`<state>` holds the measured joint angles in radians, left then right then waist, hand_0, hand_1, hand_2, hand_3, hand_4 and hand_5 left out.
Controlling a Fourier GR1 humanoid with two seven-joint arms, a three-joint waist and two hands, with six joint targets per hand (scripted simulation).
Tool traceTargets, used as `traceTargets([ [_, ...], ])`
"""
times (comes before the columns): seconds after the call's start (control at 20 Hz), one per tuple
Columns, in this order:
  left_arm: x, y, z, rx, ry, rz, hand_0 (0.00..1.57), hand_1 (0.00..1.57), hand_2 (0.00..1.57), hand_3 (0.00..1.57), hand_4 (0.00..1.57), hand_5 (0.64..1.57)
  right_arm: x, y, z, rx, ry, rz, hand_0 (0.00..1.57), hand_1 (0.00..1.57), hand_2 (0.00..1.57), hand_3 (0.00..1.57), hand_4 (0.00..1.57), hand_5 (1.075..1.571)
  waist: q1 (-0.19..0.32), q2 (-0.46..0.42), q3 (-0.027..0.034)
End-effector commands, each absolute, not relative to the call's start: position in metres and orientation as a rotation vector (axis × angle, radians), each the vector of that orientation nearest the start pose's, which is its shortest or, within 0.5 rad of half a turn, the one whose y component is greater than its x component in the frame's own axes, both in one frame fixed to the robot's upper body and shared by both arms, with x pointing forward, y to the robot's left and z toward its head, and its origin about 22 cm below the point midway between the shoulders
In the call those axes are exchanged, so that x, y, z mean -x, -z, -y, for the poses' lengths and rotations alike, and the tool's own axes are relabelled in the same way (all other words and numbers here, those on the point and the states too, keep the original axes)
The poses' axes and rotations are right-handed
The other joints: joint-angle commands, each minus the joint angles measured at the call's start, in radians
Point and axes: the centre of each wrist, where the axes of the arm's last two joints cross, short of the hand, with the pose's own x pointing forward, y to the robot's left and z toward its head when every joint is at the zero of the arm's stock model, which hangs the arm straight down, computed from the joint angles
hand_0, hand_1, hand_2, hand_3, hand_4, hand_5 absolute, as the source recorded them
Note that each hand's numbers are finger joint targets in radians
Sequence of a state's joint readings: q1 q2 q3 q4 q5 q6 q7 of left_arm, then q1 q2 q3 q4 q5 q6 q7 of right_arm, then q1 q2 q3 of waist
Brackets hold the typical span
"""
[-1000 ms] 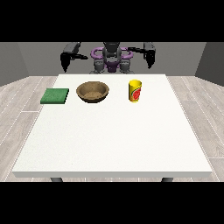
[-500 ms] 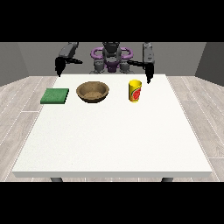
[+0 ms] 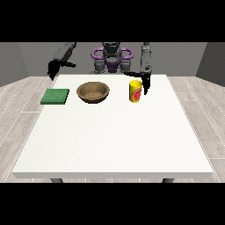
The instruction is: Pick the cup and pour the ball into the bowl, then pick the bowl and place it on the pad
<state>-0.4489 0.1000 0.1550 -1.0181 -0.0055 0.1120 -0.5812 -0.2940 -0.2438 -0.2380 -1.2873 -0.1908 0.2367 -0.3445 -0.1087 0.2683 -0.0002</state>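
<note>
Beside the yellow cup (image 3: 136, 91), the hand at the view's right (image 3: 145, 82) hung with fingers straight, holding nothing; the other hand's (image 3: 53, 68) fingers could not be told.

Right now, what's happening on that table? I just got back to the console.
The hand at the view's right hangs beside the yellow cup, close to it but not gripping it. The hand at the view's left hovers behind the green pad, holding nothing. The brown bowl sits between pad and cup near the far edge of the white table. Nothing has been poured or placed yet.
</note>
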Motion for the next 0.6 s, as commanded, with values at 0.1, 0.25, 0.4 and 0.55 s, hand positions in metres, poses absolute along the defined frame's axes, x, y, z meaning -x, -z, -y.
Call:
traceTargets([
  [0.1, -0.351, 0.03, -0.232, -0.195, -0.007, 2.031, 0.0, 0.0, 0.0, 0.0, 0.0, 1.254, -0.306, -0.023, 0.341, -0.064, -0.051, 1.965, 0.0, 0.0, 0.0, 0.0, 0.0, 1.558, -0.015, 0.012, 0.0001],
  [0.25, -0.348, 0.045, -0.25, -0.184, 0.003, 2.001, 0.0, 0.0, 0.0, 0.0, 0.0, 1.219, -0.311, -0.029, 0.34, -0.07, -0.041, 1.938, 0.0, 0.0, 0.0, 0.0, 0.0, 1.559, -0.008, 0.0, -0.0002],
  [0.4, -0.357, 0.027, -0.273, -0.382, 0.077, 2.044, 1.24, 1.24, 1.57, 1.57, 0.47, 1.442, -0.325, -0.067, 0.358, -0.068, -0.054, 2.025, 0.0, 0.0, 0.0, 0.0, 0.0, 1.561, -0.047, 0.074, -0.0004],
  [0.55, -0.355, 0.032, -0.268, -0.661, 0.186, 1.994, 1.31, 1.31, 1.57, 1.57, 0.81, 1.515, -0.322, -0.053, 0.347, -0.126, -0.09, 1.986, 0.0, 0.0, 0.0, 0.0, 0.0, 1.558, -0.106, 0.042, 0.0006],
])
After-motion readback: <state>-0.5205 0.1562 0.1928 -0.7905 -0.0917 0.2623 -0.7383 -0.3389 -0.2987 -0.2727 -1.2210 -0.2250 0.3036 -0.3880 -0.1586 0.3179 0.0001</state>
